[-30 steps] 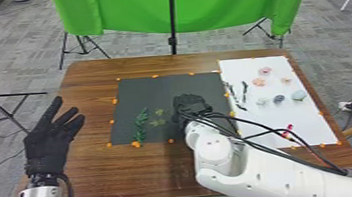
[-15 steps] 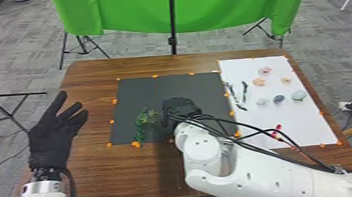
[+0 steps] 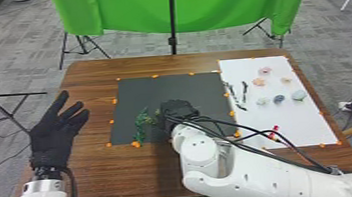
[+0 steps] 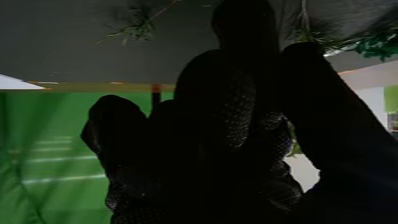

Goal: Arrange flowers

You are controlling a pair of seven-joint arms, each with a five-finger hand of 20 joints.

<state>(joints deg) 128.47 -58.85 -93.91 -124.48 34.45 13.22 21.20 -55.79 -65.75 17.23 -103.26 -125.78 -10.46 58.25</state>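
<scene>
In the head view, the left hand (image 3: 55, 137) is over the table's left side, its fingers straight and spread. The right hand (image 3: 179, 109) is over the black sheet (image 3: 145, 91), just beside a light-green sprig (image 3: 155, 116); a darker leafy stem (image 3: 142, 126) lies farther left. In the right wrist view, the right hand (image 4: 226, 110) has its thumb against its fingers, with a thin green sprig (image 4: 294, 145) between them. Another sprig (image 4: 138, 31) lies on the sheet, and dark leaves (image 4: 380, 46) show past the thumb.
On the right, a white sheet (image 3: 277, 122) holds two dark stems (image 3: 242, 98), pink and peach flower heads (image 3: 264, 71), and pale and blue-grey ones (image 3: 299, 95). A red item (image 3: 274, 133) is near its front edge. Orange tabs mark the sheets' borders.
The right hand has moved left and slightly toward the robot over the black sheet, up beside the light-green sprigs, hiding part of them. The left hand has shifted only slightly.
</scene>
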